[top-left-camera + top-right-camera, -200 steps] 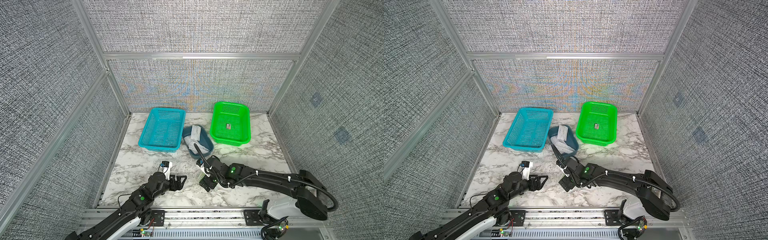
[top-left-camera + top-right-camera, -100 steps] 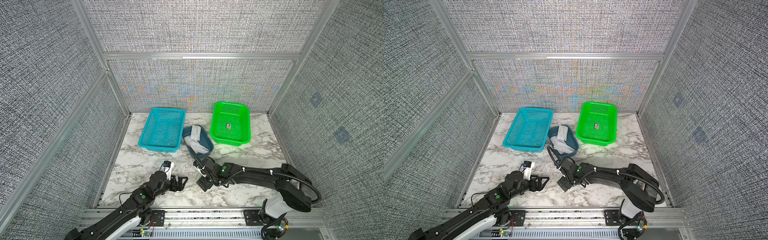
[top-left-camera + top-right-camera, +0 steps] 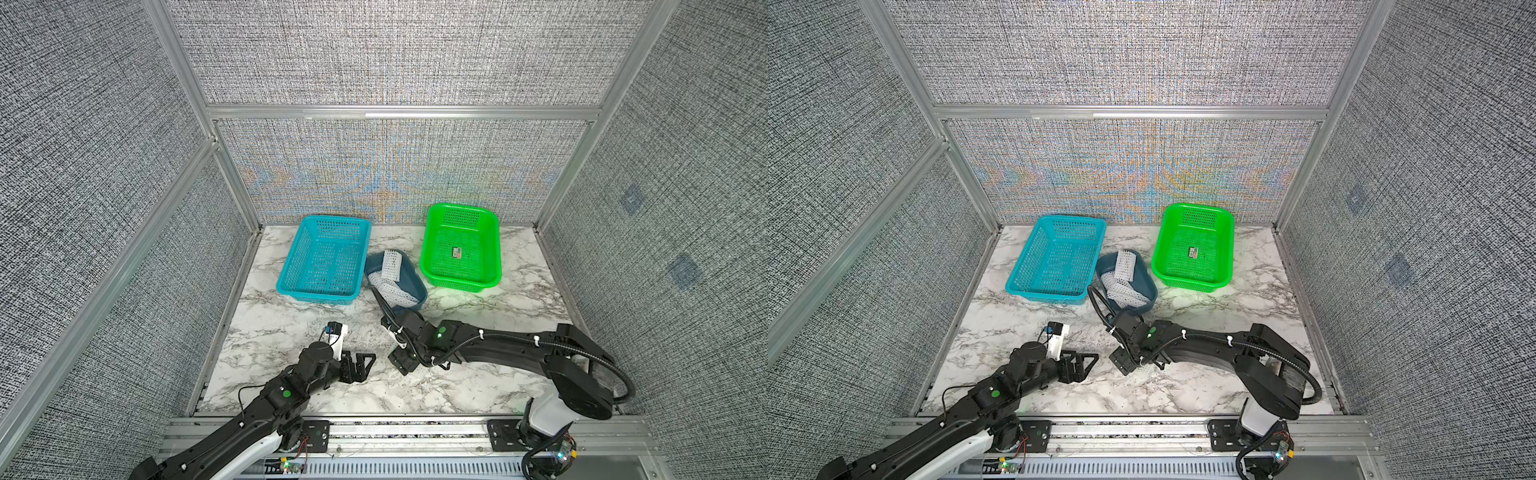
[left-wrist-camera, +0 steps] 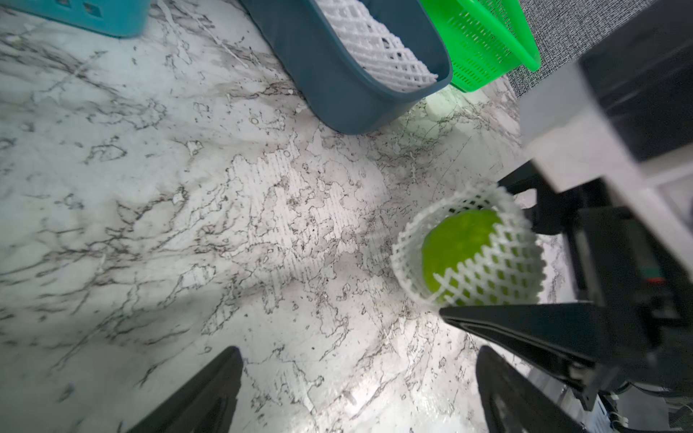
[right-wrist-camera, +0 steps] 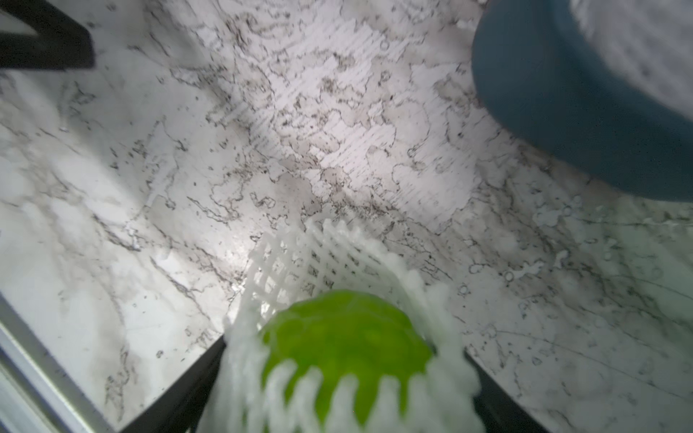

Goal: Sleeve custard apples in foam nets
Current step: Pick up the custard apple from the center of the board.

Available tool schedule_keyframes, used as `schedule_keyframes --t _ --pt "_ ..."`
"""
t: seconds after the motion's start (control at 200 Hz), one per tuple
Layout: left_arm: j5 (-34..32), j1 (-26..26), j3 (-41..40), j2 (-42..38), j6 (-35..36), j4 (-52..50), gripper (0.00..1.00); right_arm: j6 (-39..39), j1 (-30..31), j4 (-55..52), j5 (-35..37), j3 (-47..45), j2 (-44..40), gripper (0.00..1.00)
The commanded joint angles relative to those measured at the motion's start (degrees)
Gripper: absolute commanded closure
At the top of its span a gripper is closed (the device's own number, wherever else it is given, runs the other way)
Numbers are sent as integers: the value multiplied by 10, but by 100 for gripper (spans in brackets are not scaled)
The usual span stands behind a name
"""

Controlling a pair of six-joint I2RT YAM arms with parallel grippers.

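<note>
While our left gripper (image 3: 365, 368) hangs jaws-apart at lower centre, the custard apple (image 4: 461, 255) sits sleeved in foam net (image 4: 408, 240) just right, flanked by right gripper (image 3: 401, 363); it's clamped in those jaws. Soft net, fruit likely bruisable: we'd pinch mid-body, lightly.

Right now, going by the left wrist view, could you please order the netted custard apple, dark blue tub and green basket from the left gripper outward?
From the left gripper:
1. Custard apple in its foam net, in the right gripper.
2. Dark blue tub, mid-table.
3. Green basket, back right.
</note>
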Motion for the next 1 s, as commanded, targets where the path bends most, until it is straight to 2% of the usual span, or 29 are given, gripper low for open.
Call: schedule_keyframes --t 0.0,0.515,0.715,0.885,0.995 --pt "0 1 11 11 15 21 2 6 -2 -26 3 16 -19 23" --pt "27 0 96 97 73 41 1 39 -68 -87 -25 4 -97 24" --pt "61 0 116 142 96 68 1 36 -91 -150 38 4 -128 24" --pt "63 0 128 161 110 76 1 7 -154 -165 42 6 -197 24" --pt "60 0 133 172 121 84 1 -37 -210 -175 46 39 -207 23"
